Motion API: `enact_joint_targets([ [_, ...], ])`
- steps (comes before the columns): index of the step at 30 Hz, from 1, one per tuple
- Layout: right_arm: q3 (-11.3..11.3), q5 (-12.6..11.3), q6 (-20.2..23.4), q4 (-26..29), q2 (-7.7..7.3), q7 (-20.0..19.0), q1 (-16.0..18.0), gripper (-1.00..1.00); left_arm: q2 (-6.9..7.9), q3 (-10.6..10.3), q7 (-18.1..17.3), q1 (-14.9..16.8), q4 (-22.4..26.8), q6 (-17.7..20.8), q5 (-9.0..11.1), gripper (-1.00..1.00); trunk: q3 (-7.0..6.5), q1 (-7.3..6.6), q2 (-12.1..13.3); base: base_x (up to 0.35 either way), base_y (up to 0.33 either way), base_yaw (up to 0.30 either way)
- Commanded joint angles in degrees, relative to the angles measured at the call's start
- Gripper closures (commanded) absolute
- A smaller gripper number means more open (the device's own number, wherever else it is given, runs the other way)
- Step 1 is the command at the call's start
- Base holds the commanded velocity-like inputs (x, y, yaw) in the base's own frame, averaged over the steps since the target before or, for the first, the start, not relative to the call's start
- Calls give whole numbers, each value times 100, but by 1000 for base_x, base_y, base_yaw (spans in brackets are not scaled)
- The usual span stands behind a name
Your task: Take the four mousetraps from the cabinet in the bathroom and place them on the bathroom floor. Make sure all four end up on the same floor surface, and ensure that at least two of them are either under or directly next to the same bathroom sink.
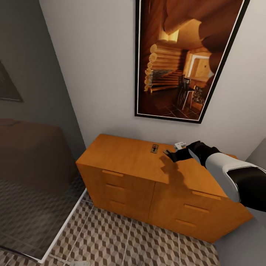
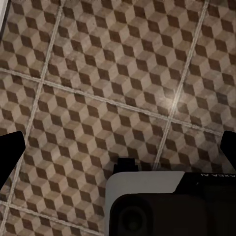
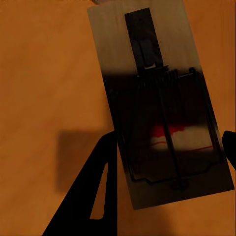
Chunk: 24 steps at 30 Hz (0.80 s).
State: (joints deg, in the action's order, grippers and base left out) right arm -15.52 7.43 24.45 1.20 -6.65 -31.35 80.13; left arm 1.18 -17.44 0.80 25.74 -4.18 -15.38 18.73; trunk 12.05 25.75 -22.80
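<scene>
The orange-brown cabinet (image 1: 122, 157) stands against the white wall. One mousetrap (image 1: 154, 148) lies flat on its top. Just right of it, my right gripper (image 1: 168, 152) hovers low over the cabinet top. In the right wrist view another mousetrap (image 3: 157, 98) spans the gap between the black fingers (image 3: 96, 191), whose tips touch its long edges; the right gripper (image 3: 169, 140) is shut on it. A small pale flat thing (image 1: 180, 145) lies behind the gripper; what it is I cannot tell. My left gripper (image 2: 120, 147) hangs open over the bathroom floor (image 2: 98, 83), holding nothing.
A large framed picture (image 1: 184, 55) hangs above the cabinet. A glass shower partition (image 1: 33, 166) with a white sill closes off the left. A grey wall (image 1: 258, 151) borders the cabinet on the right. Patterned floor (image 1: 129, 240) lies in front of the cabinet drawers.
</scene>
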Motion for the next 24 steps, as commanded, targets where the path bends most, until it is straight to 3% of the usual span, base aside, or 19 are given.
enact_joint_targets([
  [1, 5, 48, 21, 12, -3, -39, 3, 100, -4, -49, 8, 10, -21, -36, 25, -100, 11, 3, -12, 0, 0, 0],
  [16, 5, 48, -27, 12, -58, -30, -65, 100, -4, -49, 8, 10, -21, -36, 26, -100, 11, 3, -12, -4, 0, 0],
  [24, 5, 48, -161, 12, -85, 25, -68, 100, 3, -49, 8, 10, -21, -36, 25, -100, 11, 3, -12, -122, 92, 0],
])
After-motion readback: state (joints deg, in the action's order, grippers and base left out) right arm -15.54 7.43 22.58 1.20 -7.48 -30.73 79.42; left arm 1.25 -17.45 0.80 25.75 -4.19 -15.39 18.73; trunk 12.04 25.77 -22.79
